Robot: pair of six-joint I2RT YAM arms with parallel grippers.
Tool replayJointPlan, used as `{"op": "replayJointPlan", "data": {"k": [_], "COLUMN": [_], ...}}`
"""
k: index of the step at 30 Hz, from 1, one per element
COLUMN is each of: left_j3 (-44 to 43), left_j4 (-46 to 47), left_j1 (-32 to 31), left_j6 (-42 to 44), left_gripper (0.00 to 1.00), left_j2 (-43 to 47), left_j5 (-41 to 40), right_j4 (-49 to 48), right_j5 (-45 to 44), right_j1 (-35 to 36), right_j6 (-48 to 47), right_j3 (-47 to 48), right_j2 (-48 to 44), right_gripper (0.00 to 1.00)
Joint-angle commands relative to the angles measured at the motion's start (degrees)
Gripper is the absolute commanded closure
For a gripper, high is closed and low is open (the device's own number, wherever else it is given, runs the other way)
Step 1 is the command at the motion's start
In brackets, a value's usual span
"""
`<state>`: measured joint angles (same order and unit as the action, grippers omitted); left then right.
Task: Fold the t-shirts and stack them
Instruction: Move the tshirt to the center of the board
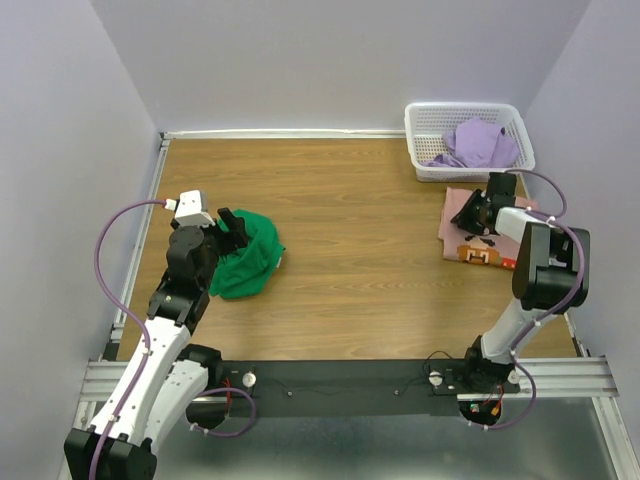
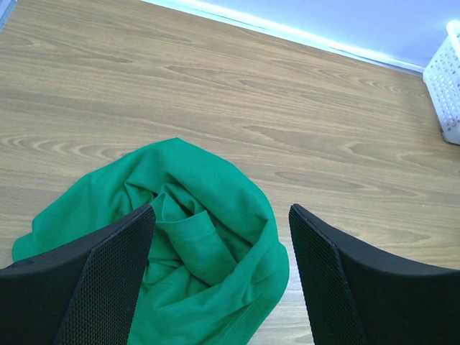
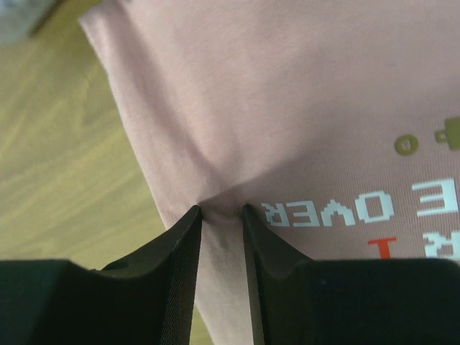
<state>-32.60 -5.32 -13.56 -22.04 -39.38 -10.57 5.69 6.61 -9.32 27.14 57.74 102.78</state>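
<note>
My right claw (image 3: 221, 213) is nipped down narrow on a ridge of the dusty pink cotton t-shirt with printed lettering (image 3: 302, 108), close to one edge of it. The cloth puckers up between the jaws, so I read that as a grip. This pink shirt lies fairly flat on the wooden table (image 1: 360, 210) at the right, just on the near side of the white plastic lattice basket (image 1: 462, 108), where the lavender-purple t-shirt (image 1: 480, 142) sits heaped. My left claw (image 2: 221, 210) gapes wide and empty over the crumpled bright green t-shirt (image 2: 194, 180) at the table's left. I judge that folding the pink one is the step in hand. Next I'd open my right claw and let go of that pinched edge, leaving the shirt on the table.
</note>
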Motion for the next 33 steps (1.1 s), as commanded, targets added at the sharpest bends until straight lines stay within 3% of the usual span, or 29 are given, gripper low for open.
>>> {"op": "replayJointPlan", "data": {"k": [1, 7, 11, 15, 21, 25, 33], "left_j3": [0.43, 0.52, 0.43, 0.61, 0.52, 0.61, 0.70], "left_j4": [0.93, 1.02, 1.10, 0.93, 1.01, 0.93, 0.49], "left_j1": [0.20, 0.20, 0.20, 0.20, 0.20, 0.20, 0.20], "left_j6": [0.69, 0.77, 0.69, 0.69, 0.69, 0.69, 0.60], "left_gripper": [0.17, 0.17, 0.17, 0.17, 0.17, 0.17, 0.17], "left_j2": [0.00, -0.61, -0.62, -0.26, 0.18, 0.44, 0.97], "left_j5": [0.02, 0.55, 0.55, 0.37, 0.55, 0.72, -0.24], "right_j4": [12.31, 14.17, 14.35, 14.35, 12.68, 6.09, 3.18], "right_j5": [-4.41, -8.26, -18.09, -19.19, -15.15, -12.50, -12.77], "right_j1": [0.62, 0.62, -0.17, -4.73, -10.01, -11.24, -11.33], "right_j6": [-3.75, -4.29, 2.11, 8.36, 11.80, 10.66, 8.90], "right_j3": [-3.77, -4.39, -5.78, -9.03, -15.54, -18.36, -13.88], "right_j2": [-2.40, -11.80, -21.72, -25.26, -22.63, -17.02, -9.28], "right_gripper": [0.62, 0.57, 0.47, 0.43, 0.38, 0.37, 0.36]}}
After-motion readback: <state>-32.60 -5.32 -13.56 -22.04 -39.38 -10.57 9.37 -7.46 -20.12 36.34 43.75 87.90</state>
